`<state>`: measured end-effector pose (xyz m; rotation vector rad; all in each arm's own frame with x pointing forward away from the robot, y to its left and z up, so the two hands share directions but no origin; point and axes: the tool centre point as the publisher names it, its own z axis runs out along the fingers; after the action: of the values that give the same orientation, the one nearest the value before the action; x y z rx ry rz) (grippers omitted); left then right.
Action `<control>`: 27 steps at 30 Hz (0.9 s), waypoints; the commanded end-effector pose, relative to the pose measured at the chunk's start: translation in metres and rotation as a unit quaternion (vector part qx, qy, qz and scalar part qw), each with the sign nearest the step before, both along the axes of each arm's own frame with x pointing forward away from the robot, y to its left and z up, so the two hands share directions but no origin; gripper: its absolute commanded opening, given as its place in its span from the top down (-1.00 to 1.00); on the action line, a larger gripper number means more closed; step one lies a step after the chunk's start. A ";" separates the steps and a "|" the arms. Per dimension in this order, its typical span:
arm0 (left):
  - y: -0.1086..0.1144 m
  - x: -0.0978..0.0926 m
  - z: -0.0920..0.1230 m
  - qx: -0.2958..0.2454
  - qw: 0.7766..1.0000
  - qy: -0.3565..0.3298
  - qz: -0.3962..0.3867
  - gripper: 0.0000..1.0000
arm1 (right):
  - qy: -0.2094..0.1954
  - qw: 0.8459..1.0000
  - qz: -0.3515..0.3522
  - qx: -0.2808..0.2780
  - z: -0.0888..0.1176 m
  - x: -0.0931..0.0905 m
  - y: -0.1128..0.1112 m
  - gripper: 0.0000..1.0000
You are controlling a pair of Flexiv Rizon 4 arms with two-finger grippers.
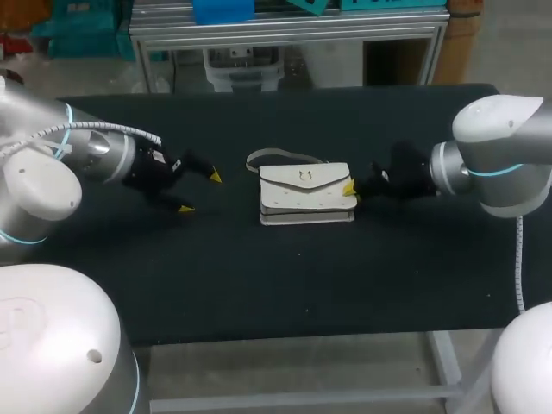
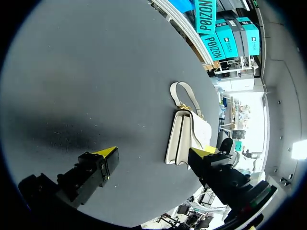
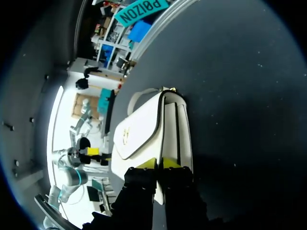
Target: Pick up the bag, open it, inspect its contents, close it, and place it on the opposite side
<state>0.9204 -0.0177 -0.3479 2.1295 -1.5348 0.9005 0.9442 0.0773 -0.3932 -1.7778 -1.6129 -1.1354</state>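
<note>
One bag [image 1: 306,194], white with its flap shut, is laid flat at mid counter [image 1: 259,293], strap looped at its 11 o'clock. The pick-up step is judged in hand. The right gripper [image 3: 159,164] is set at the bag's 3 o'clock end, fingers drawn nearly together, a thin strip of bag pinched between. The left gripper [image 1: 200,191] is held at 9 o'clock, well apart, fingers spread. Next a lift is called for, then the flap taken by the left. The counter is dark, matte and flat.

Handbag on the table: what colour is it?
The handbag is white with a gold clasp, clearest in the right wrist view.
</note>
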 end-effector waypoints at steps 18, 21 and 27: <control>0.032 0.034 -0.001 0.225 0.969 0.034 -0.094 -1.00 | 0.024 0.998 0.040 -0.037 0.013 0.033 -0.064 1.00; 0.032 0.034 -0.001 0.225 0.969 0.034 -0.094 -1.00 | 0.024 0.998 0.040 -0.037 0.013 0.033 -0.064 1.00; 0.032 0.034 -0.001 0.225 0.969 0.034 -0.094 -1.00 | 0.024 0.998 0.040 -0.037 0.013 0.033 -0.064 1.00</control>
<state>0.9522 0.0163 -0.3496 2.1979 -1.9989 0.4802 0.9776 0.0139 -0.3807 -1.7561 -1.7006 -1.0026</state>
